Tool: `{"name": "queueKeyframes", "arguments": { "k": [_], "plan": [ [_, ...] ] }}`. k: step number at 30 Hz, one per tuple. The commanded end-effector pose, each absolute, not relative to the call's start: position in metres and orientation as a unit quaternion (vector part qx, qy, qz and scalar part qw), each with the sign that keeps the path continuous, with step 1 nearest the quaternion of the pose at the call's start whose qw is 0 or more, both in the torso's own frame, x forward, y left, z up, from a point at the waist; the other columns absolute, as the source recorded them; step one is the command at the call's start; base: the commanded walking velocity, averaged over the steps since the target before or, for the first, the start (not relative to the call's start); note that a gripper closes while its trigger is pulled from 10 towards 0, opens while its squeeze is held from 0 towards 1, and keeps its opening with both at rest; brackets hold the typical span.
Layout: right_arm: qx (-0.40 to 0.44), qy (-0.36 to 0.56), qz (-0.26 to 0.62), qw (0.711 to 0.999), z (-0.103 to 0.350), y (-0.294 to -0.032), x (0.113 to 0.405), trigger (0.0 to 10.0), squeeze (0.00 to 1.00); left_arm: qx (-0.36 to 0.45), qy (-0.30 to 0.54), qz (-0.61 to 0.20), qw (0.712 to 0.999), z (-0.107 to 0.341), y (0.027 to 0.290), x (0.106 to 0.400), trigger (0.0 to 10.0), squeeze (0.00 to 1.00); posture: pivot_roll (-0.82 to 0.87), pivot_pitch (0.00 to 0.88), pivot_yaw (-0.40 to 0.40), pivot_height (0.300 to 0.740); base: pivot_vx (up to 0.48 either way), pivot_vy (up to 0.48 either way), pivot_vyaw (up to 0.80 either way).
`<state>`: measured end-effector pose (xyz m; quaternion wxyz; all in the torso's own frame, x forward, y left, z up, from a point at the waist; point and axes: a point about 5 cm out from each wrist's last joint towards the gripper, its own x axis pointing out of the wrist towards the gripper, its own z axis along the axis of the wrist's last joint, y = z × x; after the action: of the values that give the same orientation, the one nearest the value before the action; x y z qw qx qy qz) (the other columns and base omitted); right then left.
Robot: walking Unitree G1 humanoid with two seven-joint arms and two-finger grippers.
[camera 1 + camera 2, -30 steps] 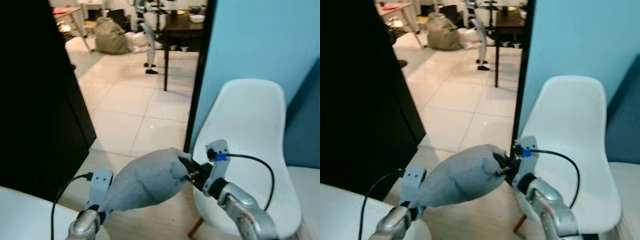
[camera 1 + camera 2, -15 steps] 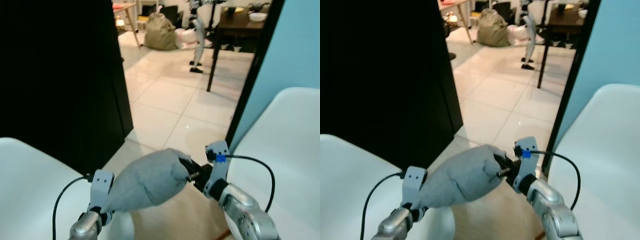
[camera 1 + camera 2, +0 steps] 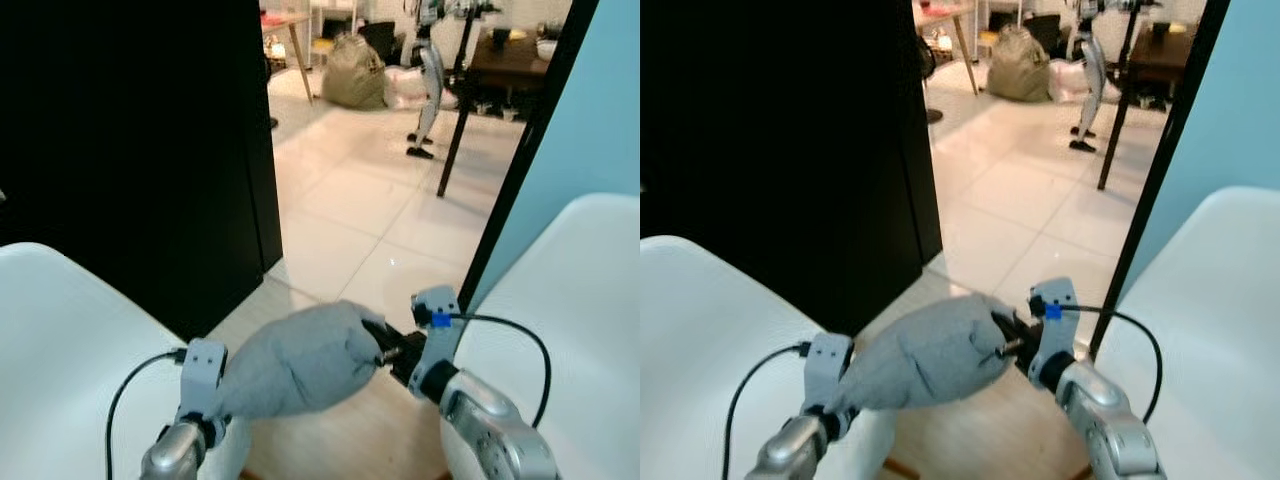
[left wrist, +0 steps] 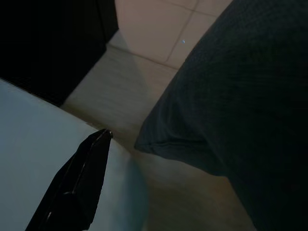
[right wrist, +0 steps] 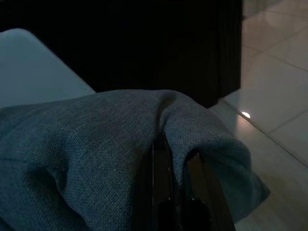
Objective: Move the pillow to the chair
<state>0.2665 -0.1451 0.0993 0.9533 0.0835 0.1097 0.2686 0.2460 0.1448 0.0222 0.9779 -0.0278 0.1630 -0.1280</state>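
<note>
The view has swung left, bringing a white moulded plastic chair forward. The right gripper pinches an end of the soft grey fabric pillow, held aloft with its other end against the open left gripper; light, sagging, best held by corners.

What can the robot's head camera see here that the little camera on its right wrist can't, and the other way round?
The left eye view takes in the wider room: both silver arms carrying the grey pillow between them, a second white chair on the robot's right, the blue wall, and a dark table far across the tiled floor.

The right wrist view gives a close look at the right gripper, its black fingers pinched into a fold of the fabric.

Both show the pillow, the white chair on the robot's left, the black door and the floor.
</note>
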Motion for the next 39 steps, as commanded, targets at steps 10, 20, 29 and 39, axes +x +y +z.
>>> {"name": "queueKeyframes", "arguments": {
  "k": [10, 20, 29, 39],
  "plan": [
    [0.116, 0.068, 0.310, 0.941, 0.111, -0.128, 0.266, 10.0, 0.00, -0.034, 0.133, -0.150, 0.979, 0.034, 0.138, 0.252, 10.0, 0.00, -0.01, 0.008, 0.015, 0.740, 0.000, 0.000, 0.80],
    [0.192, -0.006, 0.358, 0.914, 0.142, -0.117, 0.266, 10.0, 0.00, -0.041, 0.123, -0.150, 0.980, 0.037, 0.136, 0.255, 10.0, 0.00, -0.01, 0.000, 0.011, 0.740, 0.000, 0.000, 0.80],
    [0.240, -0.043, 0.383, 0.891, 0.160, -0.112, 0.266, 10.0, 0.00, -0.041, 0.122, -0.148, 0.981, 0.038, 0.136, 0.256, 10.0, 0.00, -0.01, 0.000, 0.014, 0.740, 0.000, 0.000, 0.80],
    [0.191, 0.002, 0.402, 0.895, 0.146, -0.086, 0.272, 10.0, 0.00, -0.034, 0.114, -0.132, 0.984, 0.042, 0.141, 0.262, 10.0, 0.00, -0.01, 0.000, 0.020, 0.740, 0.000, 0.000, 0.80]
  ]
}}
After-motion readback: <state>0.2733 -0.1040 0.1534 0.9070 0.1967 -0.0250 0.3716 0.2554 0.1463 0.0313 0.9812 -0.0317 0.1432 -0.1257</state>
